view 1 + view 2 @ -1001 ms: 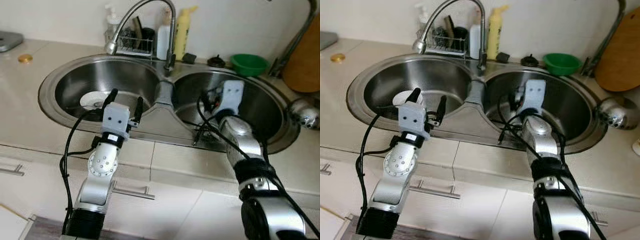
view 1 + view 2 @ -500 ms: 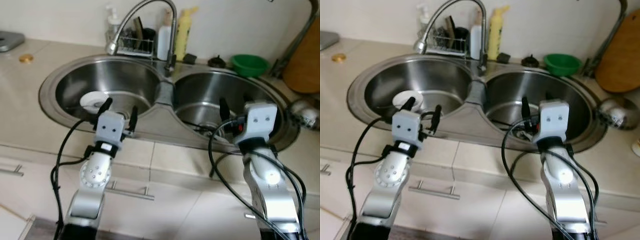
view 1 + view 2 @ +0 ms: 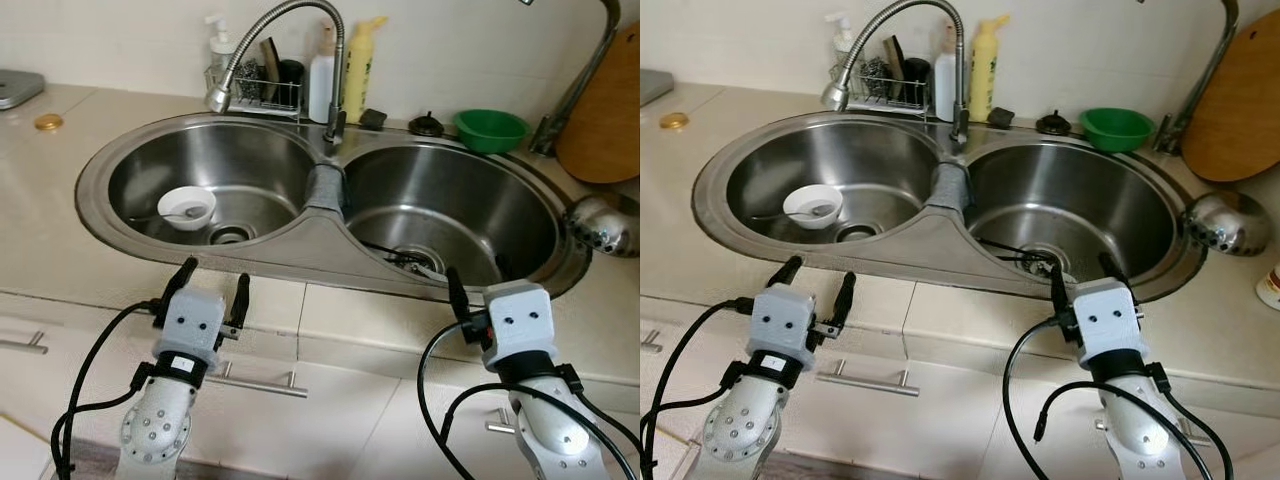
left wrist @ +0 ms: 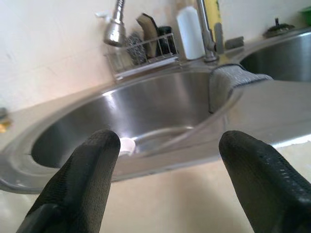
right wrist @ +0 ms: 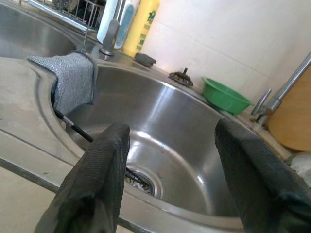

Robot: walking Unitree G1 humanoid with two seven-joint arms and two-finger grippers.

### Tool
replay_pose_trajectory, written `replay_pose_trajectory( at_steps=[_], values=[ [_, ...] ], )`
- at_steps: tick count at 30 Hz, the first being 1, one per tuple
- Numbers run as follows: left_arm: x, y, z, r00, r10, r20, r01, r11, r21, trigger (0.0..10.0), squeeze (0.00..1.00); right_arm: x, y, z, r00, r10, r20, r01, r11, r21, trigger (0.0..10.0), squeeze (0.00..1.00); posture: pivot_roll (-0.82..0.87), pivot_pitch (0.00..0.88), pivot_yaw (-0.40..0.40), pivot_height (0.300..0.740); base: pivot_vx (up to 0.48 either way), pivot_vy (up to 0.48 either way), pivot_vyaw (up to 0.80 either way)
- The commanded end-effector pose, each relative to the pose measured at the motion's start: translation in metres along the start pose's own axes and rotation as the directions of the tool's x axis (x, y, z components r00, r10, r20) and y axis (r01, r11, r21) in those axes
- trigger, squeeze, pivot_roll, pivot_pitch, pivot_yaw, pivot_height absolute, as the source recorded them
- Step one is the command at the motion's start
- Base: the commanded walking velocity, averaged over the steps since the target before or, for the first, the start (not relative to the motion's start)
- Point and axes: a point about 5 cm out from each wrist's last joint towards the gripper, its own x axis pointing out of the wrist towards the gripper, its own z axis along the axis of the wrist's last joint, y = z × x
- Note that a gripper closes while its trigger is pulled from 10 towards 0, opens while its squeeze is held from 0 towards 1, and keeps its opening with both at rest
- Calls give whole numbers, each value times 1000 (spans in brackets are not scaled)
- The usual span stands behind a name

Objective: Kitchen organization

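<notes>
Bowl: a small white bowl (image 3: 187,207) sat on the floor of the left basin, close to the drain, with a spoon (image 3: 160,215) resting in it.
Sink: the steel double sink (image 3: 120,145) lay in front of me, set into a pale counter (image 3: 60,250).
Cloth: a grey cloth (image 5: 73,80) hung over the ridge between the two basins.
Right basin: a thin dark utensil (image 3: 385,250) lay by its drain (image 3: 418,260); I could not tell what it was.
My left gripper (image 3: 211,292): held over the counter's front edge, just short of the left basin, fingers (image 4: 85,179) spread wide and holding nothing.
My right gripper (image 3: 1082,277): held at the front rim of the right basin, fingers (image 5: 97,179) also wide apart and empty.
Faucet: a curved faucet (image 3: 285,30) rose behind the ridge, its head (image 3: 219,97) over the left basin.
Back ledge: a wire rack (image 3: 255,90) with scrubbers, a white bottle (image 3: 322,75) and a yellow bottle (image 3: 358,65) stood behind the sink.
Further right: a green bowl (image 3: 490,130), a wooden board (image 3: 605,115) leaning on the wall, and a steel ladle (image 3: 603,222) on the counter.
Far left: a small gold lid (image 3: 47,122) lay on the counter.
</notes>
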Motion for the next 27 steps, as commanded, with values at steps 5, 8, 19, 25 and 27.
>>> replay_pose_trajectory(
  at_steps=[5,8,19,25,27],
  values=[
    [5,0,5,1000,10,6,-10,1000,-2,10000,0,10,-4,6,999,-32,36,33,999,-37,10000,0,73,0,-77,740,0,0,0],
    [7,0,6,1000,8,7,-8,1000,-7,10000,0,13,-8,6,998,-54,37,55,998,-41,10000,0,71,0,-78,740,0,0,0],
    [14,-2,10,1000,-8,25,9,1000,-22,10000,0,17,-13,3,996,-83,29,84,995,-43,10000,0,69,0,-75,740,0,-10,0],
    [16,-3,12,999,-13,34,14,999,-29,10000,0,21,-15,4,995,-95,31,96,995,-31,10000,0,68,0,-70,740,0,480,0],
    [15,-3,13,999,-13,33,14,999,-33,10000,0,21,-16,5,995,-96,31,97,995,-31,10000,0,66,0,-69,740,0,480,0]
  ],
)
